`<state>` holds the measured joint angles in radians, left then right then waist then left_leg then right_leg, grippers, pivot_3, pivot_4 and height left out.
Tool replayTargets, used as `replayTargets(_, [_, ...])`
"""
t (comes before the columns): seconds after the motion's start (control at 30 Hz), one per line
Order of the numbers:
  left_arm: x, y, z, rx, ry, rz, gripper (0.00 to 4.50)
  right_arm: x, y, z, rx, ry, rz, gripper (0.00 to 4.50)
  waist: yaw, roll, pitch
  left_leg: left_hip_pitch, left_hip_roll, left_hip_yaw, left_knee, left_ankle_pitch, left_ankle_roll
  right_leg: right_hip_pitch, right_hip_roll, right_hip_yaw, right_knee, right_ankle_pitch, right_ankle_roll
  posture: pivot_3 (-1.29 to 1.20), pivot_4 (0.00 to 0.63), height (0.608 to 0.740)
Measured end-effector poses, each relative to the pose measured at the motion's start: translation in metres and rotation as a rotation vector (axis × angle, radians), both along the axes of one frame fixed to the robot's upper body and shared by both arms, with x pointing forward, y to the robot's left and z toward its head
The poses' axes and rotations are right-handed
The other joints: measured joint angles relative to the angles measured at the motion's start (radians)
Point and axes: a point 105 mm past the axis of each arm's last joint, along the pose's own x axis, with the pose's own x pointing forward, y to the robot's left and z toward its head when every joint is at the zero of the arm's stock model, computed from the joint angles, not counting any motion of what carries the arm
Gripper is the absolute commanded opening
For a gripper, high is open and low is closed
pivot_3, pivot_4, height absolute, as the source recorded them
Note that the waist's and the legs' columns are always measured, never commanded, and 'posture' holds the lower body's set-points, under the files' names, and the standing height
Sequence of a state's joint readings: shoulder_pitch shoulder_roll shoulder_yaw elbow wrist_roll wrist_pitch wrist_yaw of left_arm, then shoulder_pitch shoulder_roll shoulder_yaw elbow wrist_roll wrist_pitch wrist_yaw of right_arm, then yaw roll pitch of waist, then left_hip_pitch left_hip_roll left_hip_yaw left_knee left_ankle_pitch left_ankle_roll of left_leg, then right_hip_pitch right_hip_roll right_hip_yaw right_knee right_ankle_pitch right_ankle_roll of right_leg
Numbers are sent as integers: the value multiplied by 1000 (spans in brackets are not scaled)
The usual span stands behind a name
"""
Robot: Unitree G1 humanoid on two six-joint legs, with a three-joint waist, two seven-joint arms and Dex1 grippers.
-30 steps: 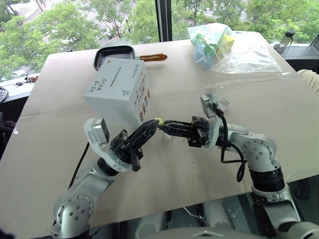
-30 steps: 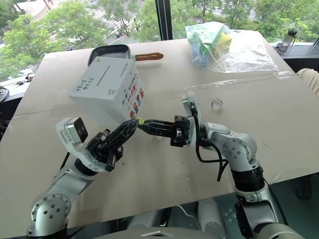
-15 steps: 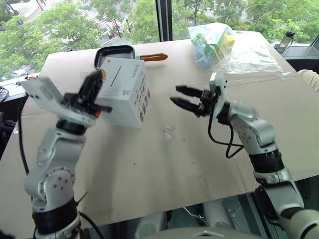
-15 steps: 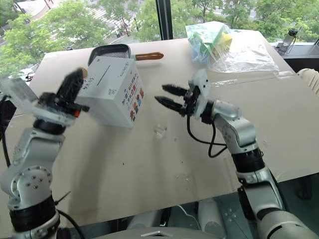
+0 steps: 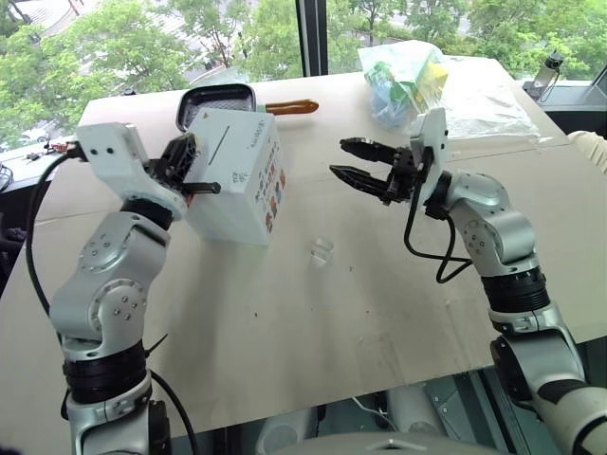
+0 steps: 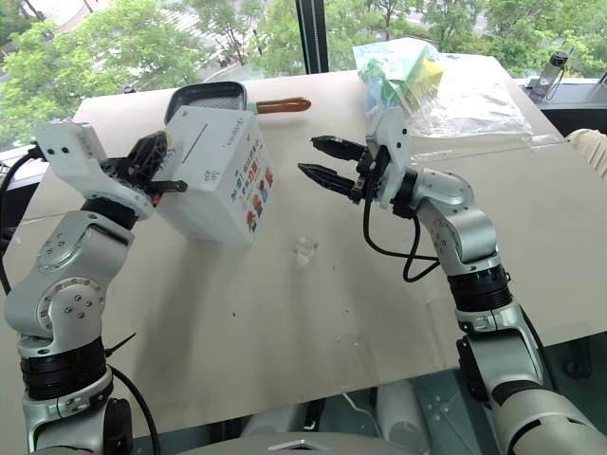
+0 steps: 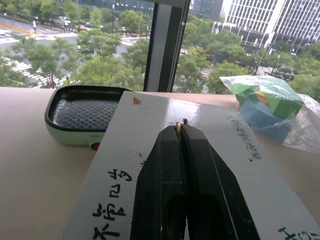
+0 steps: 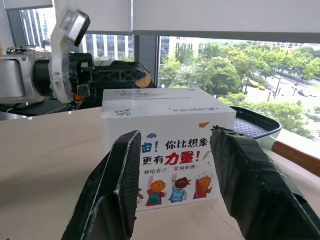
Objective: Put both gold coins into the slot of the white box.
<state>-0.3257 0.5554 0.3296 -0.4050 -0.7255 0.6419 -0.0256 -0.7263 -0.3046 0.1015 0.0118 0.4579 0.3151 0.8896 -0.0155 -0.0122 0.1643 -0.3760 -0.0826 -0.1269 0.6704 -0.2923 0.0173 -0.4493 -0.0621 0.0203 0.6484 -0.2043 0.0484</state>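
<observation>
The white box (image 5: 237, 185) stands on the table, its slot (image 5: 220, 144) a thin dark line across the top face. My left gripper (image 7: 180, 125) is shut on a gold coin (image 7: 177, 125), with only the coin's edge peeking out at the fingertips. It hovers over the left part of the box top. My right gripper (image 5: 347, 159) hangs open and empty in the air to the right of the box, pointing at it. A small, clear plastic piece lies on the table in front of the box.
A black pan (image 5: 216, 98) with an orange handle (image 5: 292, 107) sits just behind the box. At the back right lies a clear bag (image 5: 427, 81) of coloured things. A person's sleeve (image 5: 590, 147) shows at the right edge.
The grippers had met tip to tip in front of the box around the coin. The left gripper then rose with the coin to the box top. The right gripper opened and drew back to the right.
</observation>
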Motion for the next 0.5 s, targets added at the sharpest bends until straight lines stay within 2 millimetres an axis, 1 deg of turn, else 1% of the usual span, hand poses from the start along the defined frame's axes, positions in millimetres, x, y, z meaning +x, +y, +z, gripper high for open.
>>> replayTargets(0.1, [3, -2, 1, 62, 25, 7, 0, -1, 0, 1, 0, -5, 2, 2372, 1, 0, 0, 0, 0, 0, 0, 0, 0, 0, 0, 0, 0, 0, 0, 0, 150, 721])
replayTargets(0.23, [7, -3, 4, 91, 36, 20, 0, -2, 1, 2, 1, -11, 5, 2372, 1, 0, 0, 0, 0, 0, 0, 0, 0, 0, 0, -1, 0, 0, 0, 0, 150, 721])
replayTargets(0.4, [16, -12, 5, 59, 67, 43, 0, -3, 4, 2, 12, -8, 12, 2372, 6, 0, 0, 0, -1, -2, 2, 0, 0, 1, -1, -3, 1, 0, 0, 0, 150, 721])
replayTargets(0.5, [17, -12, 5, 77, 89, 69, 0, -3, 5, 2, 15, -6, 15, 2372, 6, 0, -1, 0, -2, -2, 3, 0, 0, 1, -2, -2, 4, 0, 0, 0, 150, 721])
